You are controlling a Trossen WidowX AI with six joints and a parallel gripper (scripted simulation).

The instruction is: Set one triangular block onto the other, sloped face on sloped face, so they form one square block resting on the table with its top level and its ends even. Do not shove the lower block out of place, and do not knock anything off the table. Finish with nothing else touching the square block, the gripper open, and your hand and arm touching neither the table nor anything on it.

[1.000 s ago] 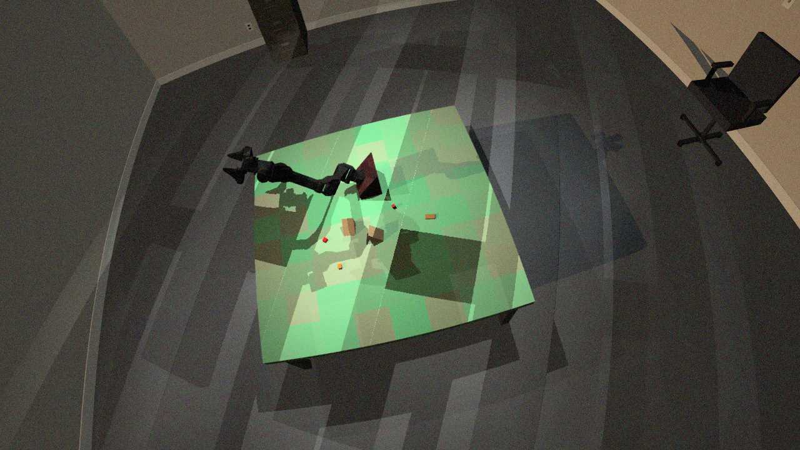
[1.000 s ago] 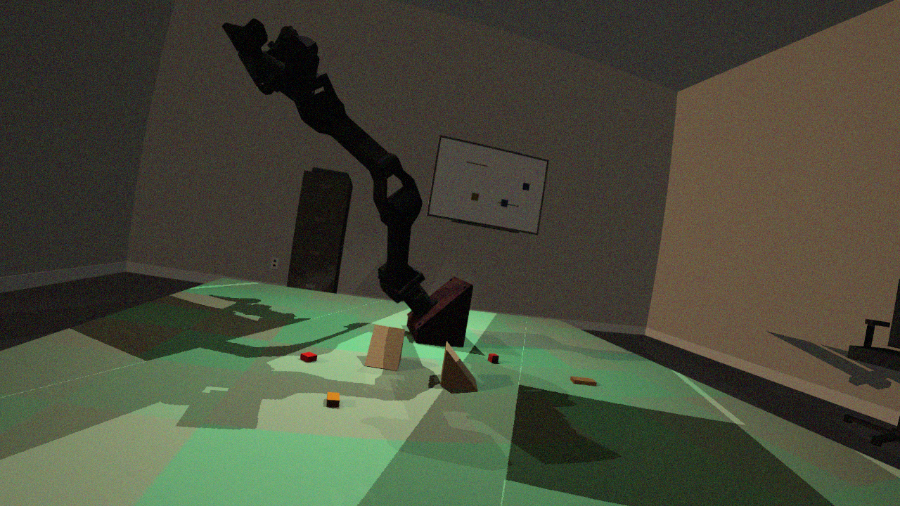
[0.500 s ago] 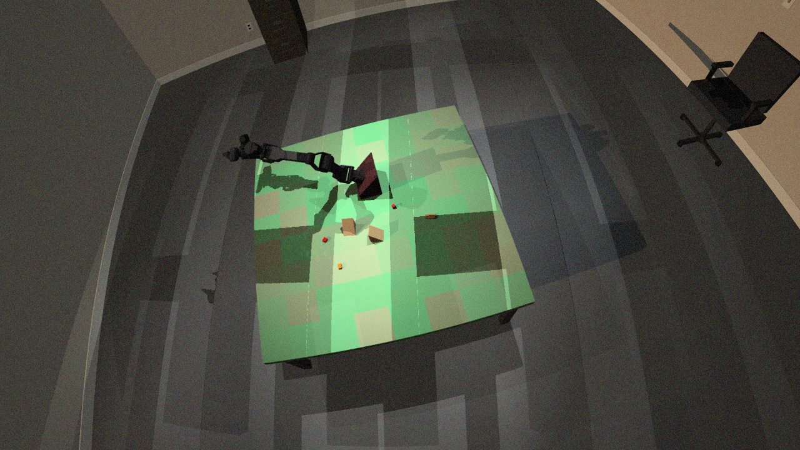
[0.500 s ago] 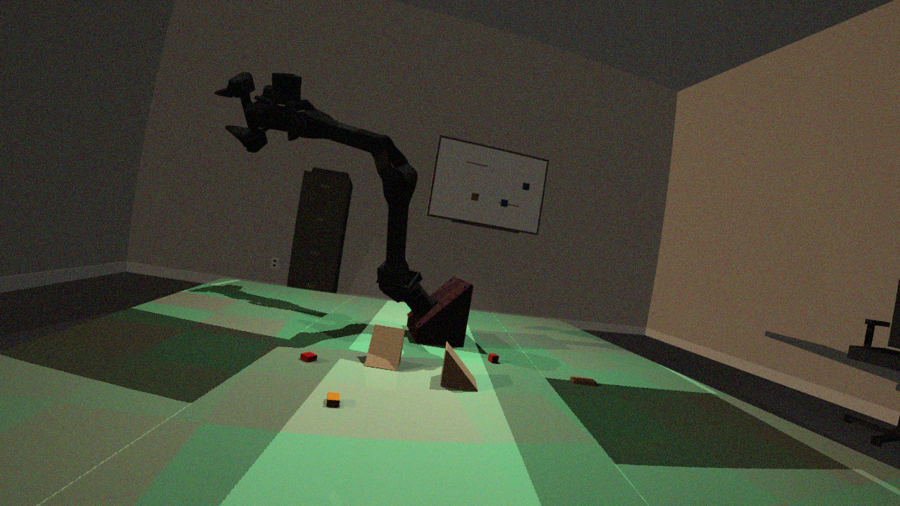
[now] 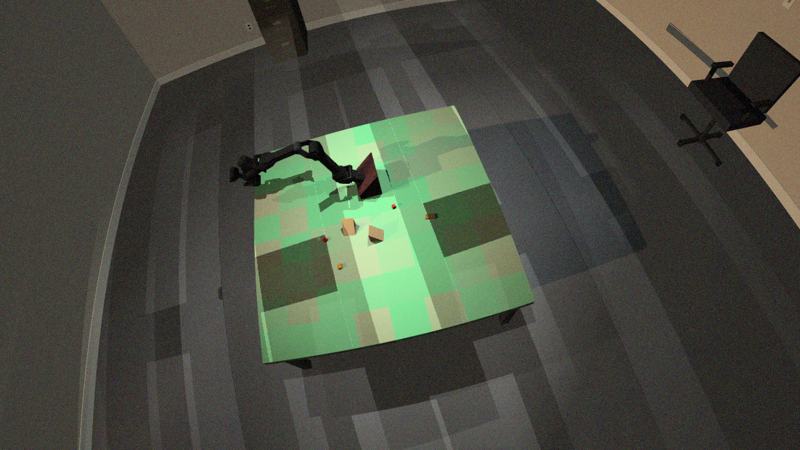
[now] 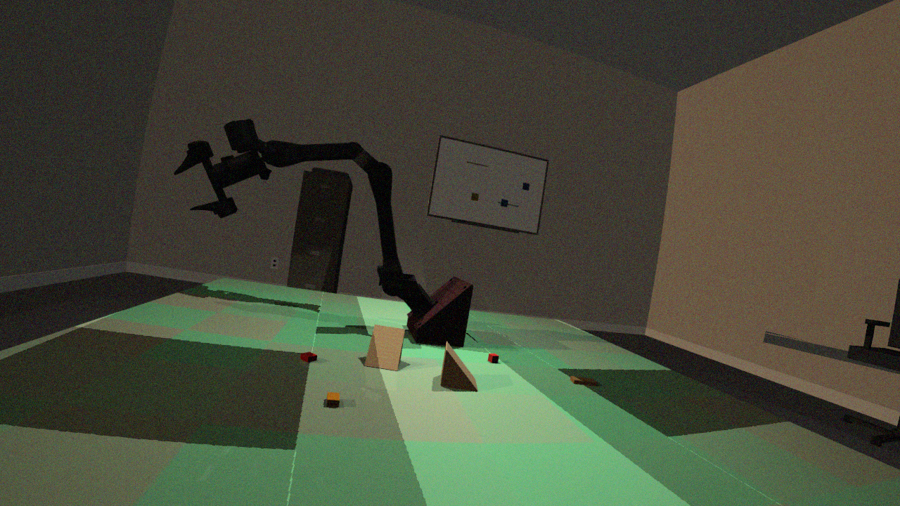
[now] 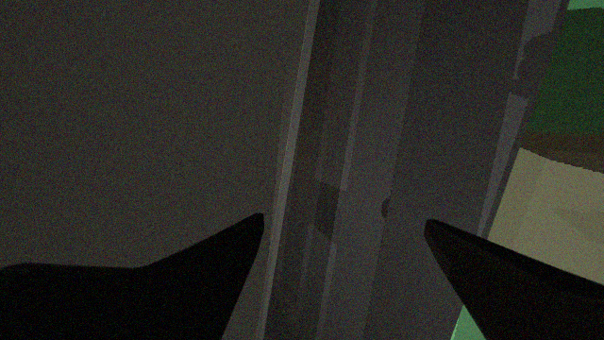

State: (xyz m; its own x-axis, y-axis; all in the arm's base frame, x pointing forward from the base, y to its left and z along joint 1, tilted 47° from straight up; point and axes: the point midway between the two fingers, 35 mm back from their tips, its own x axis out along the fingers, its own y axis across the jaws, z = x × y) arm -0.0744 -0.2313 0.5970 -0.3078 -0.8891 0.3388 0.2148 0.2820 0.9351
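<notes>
One tan triangular block (image 5: 348,227) (image 6: 385,349) stands on the table (image 5: 391,302) (image 6: 534,478), with a broad light face toward the exterior camera. The other triangular block (image 5: 375,233) (image 6: 458,371) stands a short way to its right, a dark triangular end showing and its slope falling to the right in the exterior view. The two blocks are apart. My gripper (image 6: 182,191) (image 7: 341,223) is open and empty, high up at the far left, well away from both blocks. Neither block shows in the wrist view.
A dark red wedge-shaped base (image 5: 369,179) (image 6: 444,311) carries the arm behind the blocks. Around the blocks lie a red cube (image 5: 394,206) (image 6: 493,358), another red cube (image 5: 325,239) (image 6: 308,356), an orange cube (image 5: 339,266) (image 6: 332,399) and a flat brown piece (image 5: 430,216) (image 6: 583,380).
</notes>
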